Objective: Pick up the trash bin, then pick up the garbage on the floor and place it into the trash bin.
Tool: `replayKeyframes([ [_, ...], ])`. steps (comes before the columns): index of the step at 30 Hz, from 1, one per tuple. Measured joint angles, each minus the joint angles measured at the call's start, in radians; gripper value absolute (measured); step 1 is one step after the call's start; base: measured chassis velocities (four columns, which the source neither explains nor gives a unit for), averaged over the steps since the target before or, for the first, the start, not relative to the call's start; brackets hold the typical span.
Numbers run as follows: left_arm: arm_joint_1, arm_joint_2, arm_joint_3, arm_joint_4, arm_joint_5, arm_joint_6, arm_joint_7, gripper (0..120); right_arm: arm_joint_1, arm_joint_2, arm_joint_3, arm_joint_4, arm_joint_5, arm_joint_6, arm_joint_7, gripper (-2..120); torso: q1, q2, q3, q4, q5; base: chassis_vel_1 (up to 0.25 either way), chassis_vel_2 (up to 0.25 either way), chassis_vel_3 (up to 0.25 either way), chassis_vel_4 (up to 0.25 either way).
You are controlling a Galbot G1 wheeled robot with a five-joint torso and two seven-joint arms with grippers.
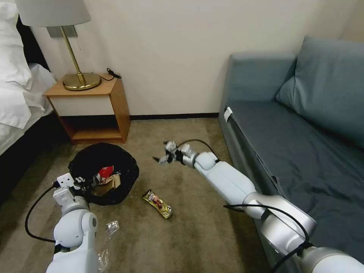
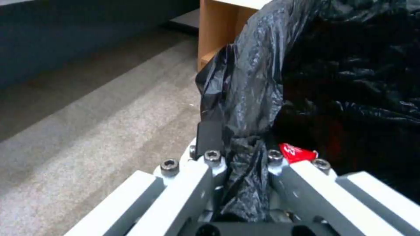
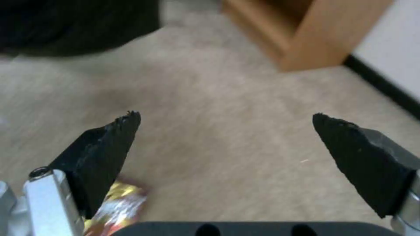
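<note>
The trash bin, lined with a crinkled black bag, is by the nightstand. My left gripper is shut on its near rim. A red-and-white snack bag and a crumpled brown paper bag lie inside it. The gold-brown snack wrapper lies on the carpet right of the bin. My right gripper hangs open over bare carpet beyond the wrapper, holding nothing. Clear crinkled plastic lies beside my left arm, partly hidden.
A wooden nightstand with a brass lamp stands behind the bin. A bed is at the left and a blue-grey sofa runs along the right. Open carpet lies between them.
</note>
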Motion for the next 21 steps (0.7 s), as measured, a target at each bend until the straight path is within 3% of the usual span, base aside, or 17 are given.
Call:
replayKeyframes([
  [8, -0.009, -0.002, 0.006, 0.005, 0.008, 0.001, 0.0, 2, -0.063, 0.018, -0.021, -0.025, -0.045, 0.016, -0.073, 100, 0.0, 0.0, 0.0, 0.0001, 0.0, 0.0, 0.0, 0.0, 0.0],
  [21, -0.009, -0.013, 0.014, 0.008, 0.022, -0.002, 0.002, 2, -0.121, 0.023, -0.014, -0.029, -0.045, 0.023, -0.097, 100, 0.0, 0.0, 0.0, 0.0, -0.0001, 0.0, 0.0, 0.0, 0.0],
])
